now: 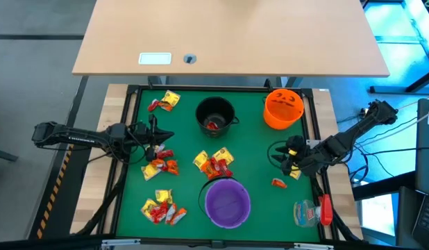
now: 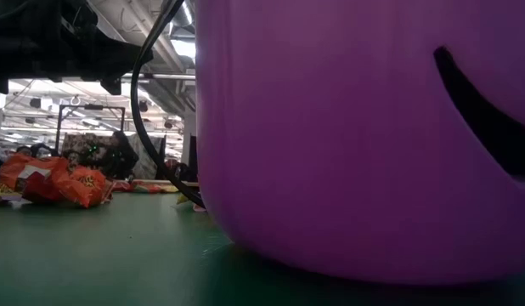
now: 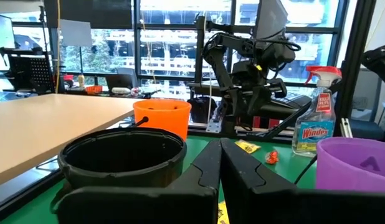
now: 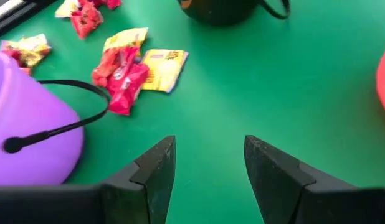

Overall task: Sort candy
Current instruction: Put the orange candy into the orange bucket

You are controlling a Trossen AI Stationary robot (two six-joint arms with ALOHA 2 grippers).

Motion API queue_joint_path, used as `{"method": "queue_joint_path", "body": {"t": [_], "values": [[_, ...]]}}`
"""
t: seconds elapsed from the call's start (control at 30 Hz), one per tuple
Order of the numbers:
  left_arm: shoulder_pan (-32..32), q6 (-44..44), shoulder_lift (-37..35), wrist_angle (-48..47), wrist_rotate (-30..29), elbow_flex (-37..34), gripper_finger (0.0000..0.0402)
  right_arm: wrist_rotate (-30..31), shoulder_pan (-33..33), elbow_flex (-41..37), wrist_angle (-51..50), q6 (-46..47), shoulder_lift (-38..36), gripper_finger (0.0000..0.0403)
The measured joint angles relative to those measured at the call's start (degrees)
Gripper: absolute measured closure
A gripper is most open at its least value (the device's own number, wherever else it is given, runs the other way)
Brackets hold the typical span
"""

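- Your green mat (image 1: 256,149) held scattered candy (image 1: 213,165) at centre.
- Your left gripper (image 1: 150,134) reached in from 9 o'clock, fingers clenched together, empty.
- Your right gripper (image 1: 278,154) extended from 3 o'clock, fingers parted, empty.

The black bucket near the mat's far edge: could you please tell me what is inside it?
The black plastic bucket holds at least one red-wrapped candy at its bottom, seen from above. Its dark interior could hide more.
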Motion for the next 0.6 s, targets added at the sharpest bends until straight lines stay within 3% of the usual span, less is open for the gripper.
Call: {"method": "queue_joint_path", "body": {"t": [0.33,0.6], "values": [[0.0,-0.29,0.0,0.0,0.2,0.0,0.0401,-2.44,0.0,0.0,1.99,1.29,0.01,0.0217],[0.0,-0.37,0.0,-0.04,0.35,0.0,0.0401,-12.27,0.0,0.02,1.54,2.82,0.04,0.0217]]}}
